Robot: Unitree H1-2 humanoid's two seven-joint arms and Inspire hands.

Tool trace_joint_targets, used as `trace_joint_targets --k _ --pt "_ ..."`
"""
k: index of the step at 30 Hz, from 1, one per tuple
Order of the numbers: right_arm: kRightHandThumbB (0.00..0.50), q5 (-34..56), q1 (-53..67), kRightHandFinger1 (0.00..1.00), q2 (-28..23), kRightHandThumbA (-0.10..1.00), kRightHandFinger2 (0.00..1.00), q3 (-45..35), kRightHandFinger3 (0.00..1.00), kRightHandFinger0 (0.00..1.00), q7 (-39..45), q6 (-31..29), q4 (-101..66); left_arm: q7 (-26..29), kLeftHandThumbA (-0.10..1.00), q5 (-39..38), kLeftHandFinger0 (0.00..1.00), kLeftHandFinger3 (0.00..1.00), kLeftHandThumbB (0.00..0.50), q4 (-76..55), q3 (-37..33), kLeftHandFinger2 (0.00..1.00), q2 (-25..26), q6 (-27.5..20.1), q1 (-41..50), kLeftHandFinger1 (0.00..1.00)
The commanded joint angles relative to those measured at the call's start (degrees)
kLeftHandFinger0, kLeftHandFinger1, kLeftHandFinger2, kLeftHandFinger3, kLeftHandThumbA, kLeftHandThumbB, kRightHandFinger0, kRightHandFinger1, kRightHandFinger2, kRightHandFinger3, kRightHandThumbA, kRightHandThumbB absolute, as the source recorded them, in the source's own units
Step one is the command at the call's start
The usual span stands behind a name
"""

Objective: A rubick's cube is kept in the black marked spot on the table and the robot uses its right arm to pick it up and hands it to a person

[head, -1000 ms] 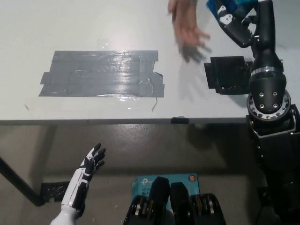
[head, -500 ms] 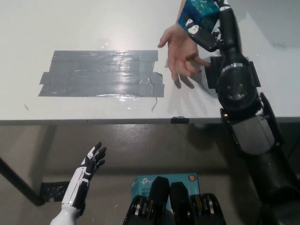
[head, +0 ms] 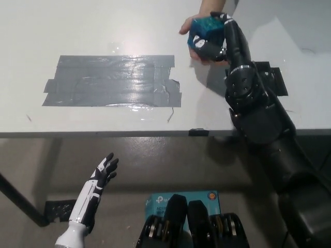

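the right hand point(head: 220, 39) is clamped on the rubik's cube point(head: 203, 32), black fingers wrapped over its near and right faces so the blue-green block sits proud of the palm, easy for someone else to take. the cube is lifted off the table point(head: 103, 26), up near the far edge of the head view, well away from the black marked spot point(head: 269, 77), which now lies bare apart from the forearm crossing part of it. a person's hand point(head: 199, 23) is cupped around the far and under side of the cube, touching it or very nearly so; how firmly it has hold cannot be told, since the cube and the black fingers cover most of it. the arm is stretched forward and across, presumably so the cube arrives over the waiting palm rather than beside it.

this looks like the handover itself: the pick is done and what seems left is for the robot to let go once the person has the weight. letting go too soon could drop the cube onto the table.

the grey tape patch point(head: 114, 81) lies to the left, uninvolved. the left hand point(head: 98, 183) rests below the table edge at lower left, fingers spread and holding nothing.
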Motion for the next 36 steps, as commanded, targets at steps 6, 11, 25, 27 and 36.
trace_joint_targets --k 6,11,25,27,36 --pt "0.256 1.0 -8.2 0.11 -1.3 -0.1 0.54 -0.5 0.85 0.03 -2.6 -8.8 14.2 -0.2 0.99 1.3 1.0 1.0 0.276 -1.2 -0.3 1.0 0.8 -0.5 -0.8 1.0" --pt "0.432 0.4 -8.3 1.0 -2.6 0.48 1.0 1.7 1.0 0.84 5.9 -7.1 15.4 -0.2 0.98 1.6 1.0 1.0 0.27 -1.6 -0.3 1.0 0.8 -0.2 -0.8 1.0" --pt "0.5 0.7 -3.9 1.0 -4.7 0.86 1.0 0.7 1.0 1.0 7.4 -5.9 1.0 -0.2 0.96 1.8 1.0 1.0 0.271 -1.6 -0.4 1.0 0.6 0.1 -0.6 1.0" --pt "0.5 0.2 -2.7 1.0 -5.4 0.86 1.0 0.7 1.0 1.0 7.5 -4.9 -4.0 -0.1 0.96 1.9 1.0 1.0 0.269 -1.5 -0.4 1.0 0.7 0.0 -0.8 1.0" --pt "0.449 0.2 13.6 1.0 -10.0 0.87 1.0 -0.9 1.0 1.0 14.5 7.0 -52.8 -0.4 0.91 1.4 1.0 1.0 0.259 -1.7 -0.2 1.0 0.7 0.8 -1.2 1.0"
